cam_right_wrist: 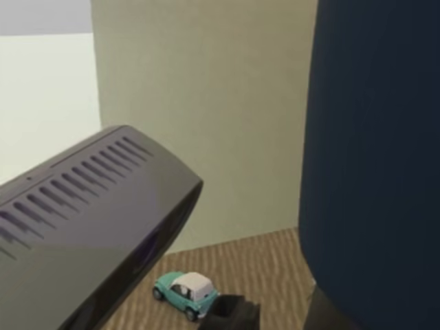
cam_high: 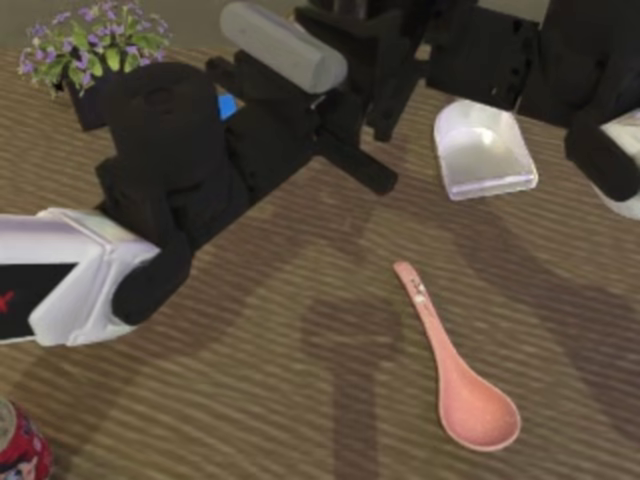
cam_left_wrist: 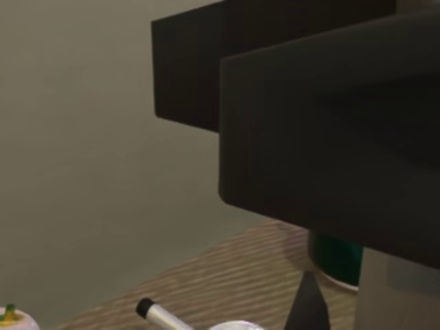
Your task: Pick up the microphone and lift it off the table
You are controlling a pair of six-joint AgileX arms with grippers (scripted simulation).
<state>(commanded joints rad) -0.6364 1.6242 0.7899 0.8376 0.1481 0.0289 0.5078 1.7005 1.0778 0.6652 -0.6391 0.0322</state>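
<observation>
The microphone's grey handle [cam_high: 285,45] is off the table [cam_high: 250,400], slanting high over my left arm in the top view. Its navy head is hidden among the black arm parts. My left gripper [cam_high: 335,110] is raised at the back centre and shut on the microphone. In the left wrist view two dark fingertips overlap, with a flat grey surface [cam_left_wrist: 399,289] close beside them. My right gripper [cam_high: 600,150] is raised at the back centre too, close to the microphone.
A pink spoon [cam_high: 450,360] lies right of centre, a white scoop [cam_high: 485,150] behind it. A blue bar [cam_high: 228,105] peeks from under the left arm. A flower pot [cam_high: 95,50] stands back left, a red can [cam_high: 20,445] front left. The right wrist view shows a teal toy car [cam_right_wrist: 185,289].
</observation>
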